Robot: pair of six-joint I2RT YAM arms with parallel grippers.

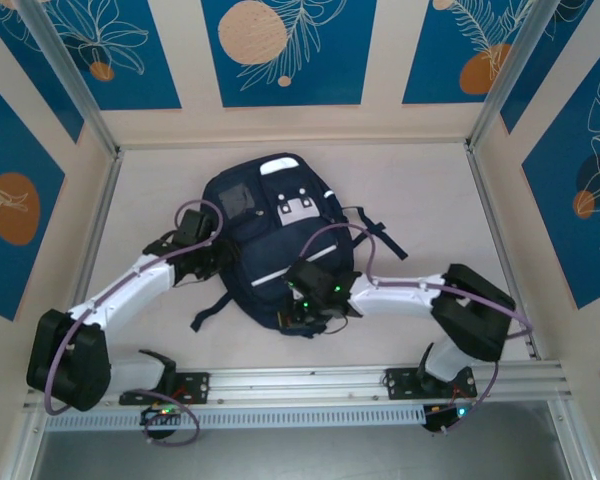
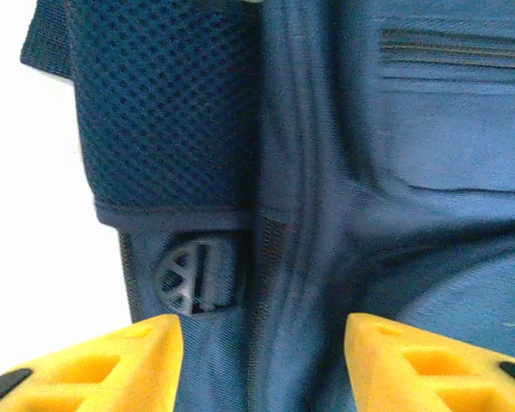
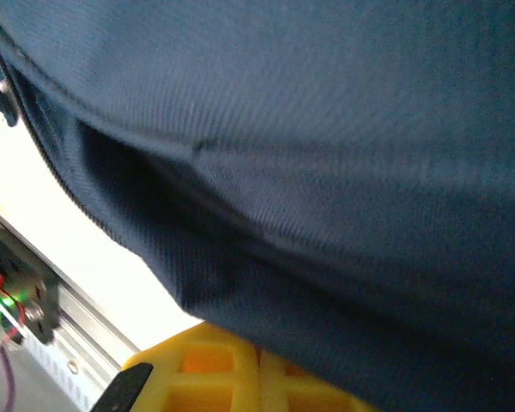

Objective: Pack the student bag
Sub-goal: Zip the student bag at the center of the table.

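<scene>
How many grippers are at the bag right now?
2. The left gripper is at the left side of the student bag, by its mesh pocket, jaws apart. The right gripper is at the bag's near edge, shut.

The backpack [image 1: 275, 235] is dark navy with thin white stripes and white-grey patches. Just ahead of the left gripper [image 2: 262, 360], whose fingers [image 2: 112, 369] are yellow, sits navy mesh [image 2: 167, 112] and a black buckle [image 2: 193, 279]. The right gripper [image 3: 257, 360] is yellow too, under plain navy cloth. The walls [image 1: 280, 50] are blue with white leaf outlines and orange discs, and the table [image 1: 420, 200] is cream.
</scene>
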